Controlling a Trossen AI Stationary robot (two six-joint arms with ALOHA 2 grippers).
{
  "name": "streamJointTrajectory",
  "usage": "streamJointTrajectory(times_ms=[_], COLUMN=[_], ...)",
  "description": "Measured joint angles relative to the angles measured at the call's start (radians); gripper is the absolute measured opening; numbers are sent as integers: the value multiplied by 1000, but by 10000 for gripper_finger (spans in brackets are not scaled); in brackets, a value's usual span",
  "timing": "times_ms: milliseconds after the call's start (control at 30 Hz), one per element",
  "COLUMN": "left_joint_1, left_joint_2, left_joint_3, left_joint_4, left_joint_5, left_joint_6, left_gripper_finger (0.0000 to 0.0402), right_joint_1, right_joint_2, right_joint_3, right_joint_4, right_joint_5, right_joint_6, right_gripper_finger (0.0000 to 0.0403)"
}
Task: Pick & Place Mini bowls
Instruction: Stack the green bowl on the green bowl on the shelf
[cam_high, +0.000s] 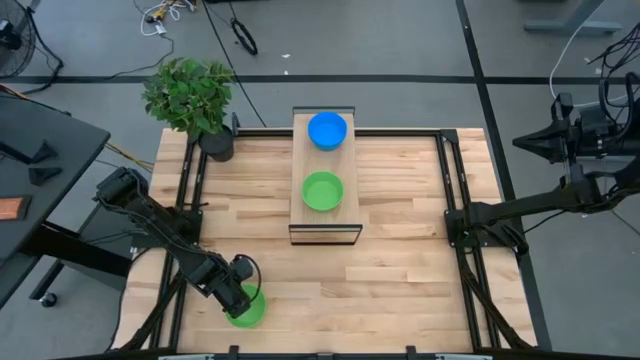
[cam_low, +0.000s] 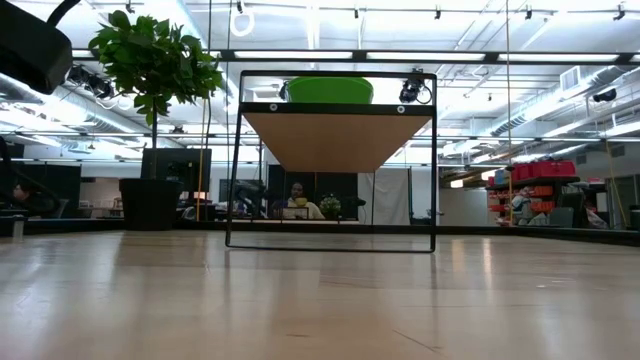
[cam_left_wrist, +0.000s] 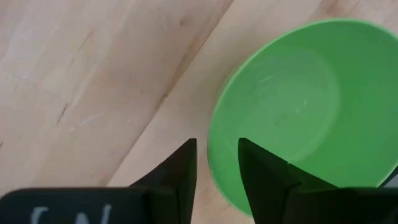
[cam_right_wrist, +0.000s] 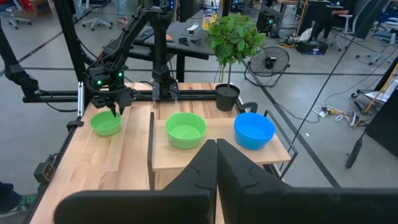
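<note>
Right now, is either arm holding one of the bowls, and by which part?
The left gripper straddles the rim of the green bowl near the table's front edge, jaws either side of its wall; a firm grip cannot be told. The right gripper holds nothing.

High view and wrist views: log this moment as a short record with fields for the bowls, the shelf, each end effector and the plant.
bowls in view: three
green bowl on table: near the front-left corner of the table
raised shelf: holds a blue bowl at its far end and a second green bowl nearer the front
left end effector: fingers straddling the rim of the green bowl on table, one inside, one outside, a gap visible
right end effector: shut, empty, parked at the table's right side
plant: potted, back-left corner
</note>
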Motion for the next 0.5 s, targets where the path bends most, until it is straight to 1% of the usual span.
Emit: streamJointTrajectory(times_ms=[500], left_joint_1=[0], left_joint_2=[0], left_joint_3=[0], left_joint_4=[0], left_joint_5=[12], left_joint_6=[2], left_gripper_finger=[114], right_joint_1=[0], right_joint_2=[0], right_joint_3=[0], right_joint_4=[0], right_joint_5=[0], right_joint_6=[0], right_gripper_finger=[6])
